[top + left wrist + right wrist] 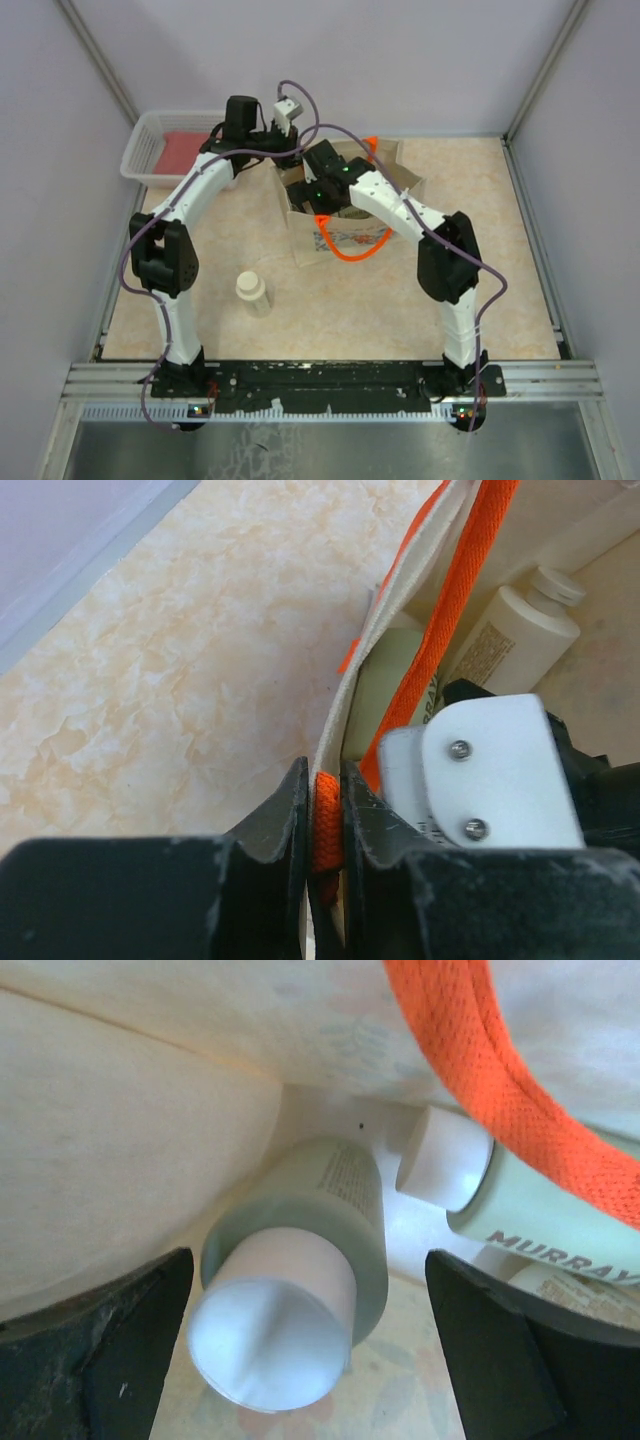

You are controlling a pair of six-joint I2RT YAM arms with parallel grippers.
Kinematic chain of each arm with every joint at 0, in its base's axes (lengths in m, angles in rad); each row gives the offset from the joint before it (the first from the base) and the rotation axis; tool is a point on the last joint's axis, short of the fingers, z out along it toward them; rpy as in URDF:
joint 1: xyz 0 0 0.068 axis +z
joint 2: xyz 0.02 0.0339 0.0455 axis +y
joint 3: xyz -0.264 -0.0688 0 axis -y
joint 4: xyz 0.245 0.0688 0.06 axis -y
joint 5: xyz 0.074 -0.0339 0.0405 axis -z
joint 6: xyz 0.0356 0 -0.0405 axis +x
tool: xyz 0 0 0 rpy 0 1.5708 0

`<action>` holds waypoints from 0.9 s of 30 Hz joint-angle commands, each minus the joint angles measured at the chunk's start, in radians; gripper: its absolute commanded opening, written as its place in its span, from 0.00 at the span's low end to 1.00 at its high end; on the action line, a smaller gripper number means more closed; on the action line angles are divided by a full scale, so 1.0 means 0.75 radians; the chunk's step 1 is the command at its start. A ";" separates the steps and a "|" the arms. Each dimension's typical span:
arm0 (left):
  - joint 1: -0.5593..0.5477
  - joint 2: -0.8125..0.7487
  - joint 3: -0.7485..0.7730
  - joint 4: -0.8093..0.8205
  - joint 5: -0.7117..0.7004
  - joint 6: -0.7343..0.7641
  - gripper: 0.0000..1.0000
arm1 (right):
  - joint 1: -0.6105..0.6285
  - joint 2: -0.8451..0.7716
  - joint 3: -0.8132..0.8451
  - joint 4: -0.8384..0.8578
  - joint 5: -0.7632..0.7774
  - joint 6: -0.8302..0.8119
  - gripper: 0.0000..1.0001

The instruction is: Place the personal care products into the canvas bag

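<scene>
Left gripper [322,815] is pinching the canvas bag's [308,245] orange handle [452,605] at the rim. Right gripper [310,1320] is gaping wide inside the bag, fingers [110,1360] flanking a pale green bottle [335,1210].

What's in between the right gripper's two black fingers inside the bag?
A pale green bottle with a cream cap, standing inside the canvas bag. The right wrist view shows it between the fingers of the open right gripper.
</scene>
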 commanded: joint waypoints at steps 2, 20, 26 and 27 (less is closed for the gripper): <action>-0.020 -0.025 0.043 -0.004 0.056 0.017 0.00 | 0.025 -0.187 0.014 0.157 -0.010 0.003 0.99; -0.004 -0.030 0.022 0.056 0.110 -0.035 0.00 | -0.185 -0.581 -0.276 -0.086 0.451 -0.007 0.99; 0.004 -0.016 0.022 0.059 0.073 -0.025 0.00 | -0.187 -0.834 -0.310 -0.052 0.344 -0.083 0.99; 0.007 -0.011 0.021 0.057 0.063 -0.024 0.00 | -0.180 -0.867 -0.295 -0.039 0.287 -0.076 0.99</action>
